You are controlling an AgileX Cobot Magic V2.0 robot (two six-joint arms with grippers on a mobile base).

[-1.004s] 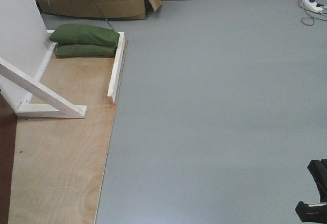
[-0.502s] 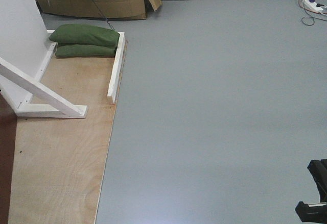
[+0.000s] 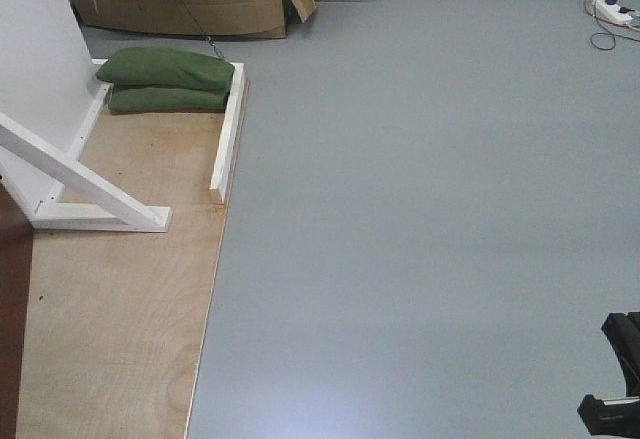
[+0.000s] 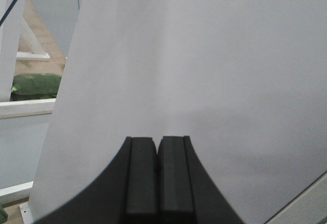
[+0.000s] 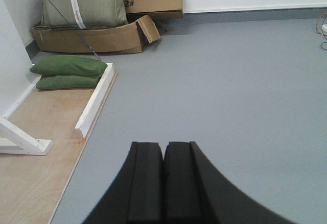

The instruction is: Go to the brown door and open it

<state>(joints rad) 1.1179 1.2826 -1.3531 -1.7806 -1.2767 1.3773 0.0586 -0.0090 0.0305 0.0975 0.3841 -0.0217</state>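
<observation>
L claw (image 4: 157, 168) & R claw (image 5: 164, 183) are both clenched, pads pressed flat together. What I take for the brown door (image 3: 8, 309) is only a dark brown sliver at the far-left edge of the front view, touching the plywood board (image 3: 110, 309) along its left edge. I can't tell handle or hinges, & the L wrist cam is filled by a plain white panel (image 4: 204, 81). Grey floor (image 3: 420, 209) runs wide open right of the board's right edge, w/ a white brace (image 3: 80, 184) & white rail (image 3: 228, 134) on the board's far half, green sandbags (image 3: 165, 79) at its far end, a cardboard box (image 3: 200, 7) behind them, & a power strip (image 3: 612, 9) in the far-right corner.
</observation>
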